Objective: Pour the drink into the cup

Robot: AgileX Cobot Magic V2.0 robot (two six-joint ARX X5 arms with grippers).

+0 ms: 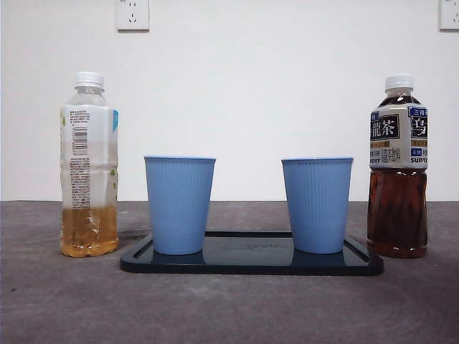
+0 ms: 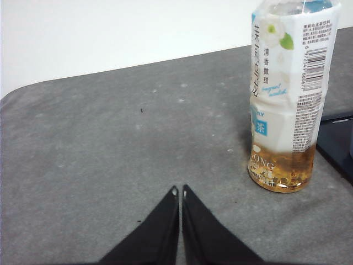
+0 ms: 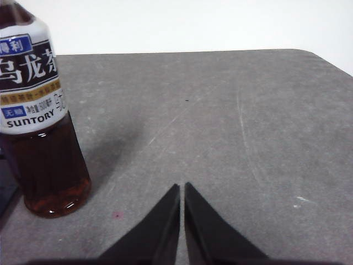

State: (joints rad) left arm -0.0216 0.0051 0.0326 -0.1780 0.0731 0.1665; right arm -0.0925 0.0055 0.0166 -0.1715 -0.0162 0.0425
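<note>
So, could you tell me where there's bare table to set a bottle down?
Bare table lies in front of the tray, and around both shut grippers. The tray is crowded: two blue cups, flanked by both bottles.

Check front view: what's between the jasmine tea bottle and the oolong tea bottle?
Two upright blue cups on a dark tray, standing apart, between the jasmine tea bottle and the oolong tea bottle. Both bottles are capped.

Low level front camera; wrist cameras near tabletop [image 1: 229, 308]
</note>
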